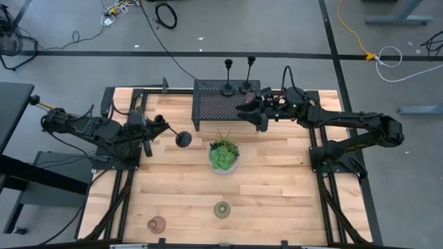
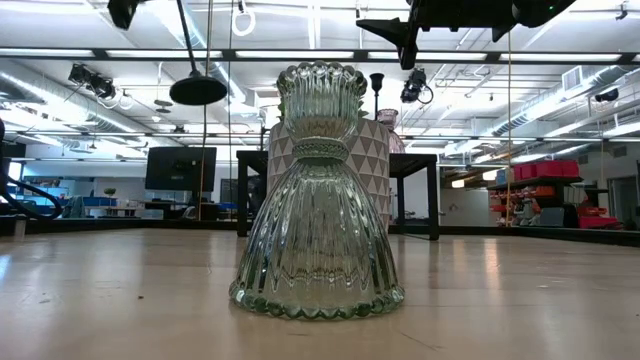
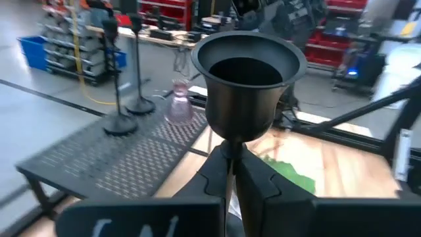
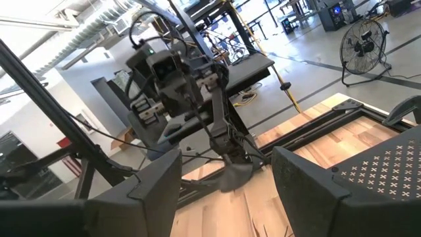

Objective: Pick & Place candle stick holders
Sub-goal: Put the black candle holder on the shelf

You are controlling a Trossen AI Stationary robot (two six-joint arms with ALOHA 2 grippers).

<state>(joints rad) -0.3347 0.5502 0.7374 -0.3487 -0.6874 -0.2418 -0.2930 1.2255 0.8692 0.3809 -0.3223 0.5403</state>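
Note:
My left gripper (image 1: 160, 124) is shut on a black candle stick holder (image 1: 181, 138) above the table, left of the plant. Its cup (image 3: 250, 66) shows large in the left wrist view, and its round base (image 2: 197, 90) shows in the low view. Two more black holders (image 1: 228, 86) (image 1: 247, 84) stand on their bases on the black mesh rack (image 1: 211, 104), with a pink glass cup (image 3: 179, 105) beside them. A greenish glass cup (image 1: 221, 209) and a pink one (image 1: 157, 223) stand on the table near its near edge. My right gripper (image 1: 248, 111) is open and empty over the rack's right part. My left gripper pinches the holder's thin stem (image 3: 230, 155) between its two fingers, just below the cup. The fingers come roughly level from the table's left and lie across the stem. The holder is lifted clear of the table and tilted, cup up, base lower and toward the plant.
A green plant in a bowl (image 1: 223, 155) stands mid-table, right of the held holder's base. The rack stands along the far edge. The greenish cup (image 2: 318, 190) fills the middle of the low view. The greenish cup stands between the plant and the near edge.

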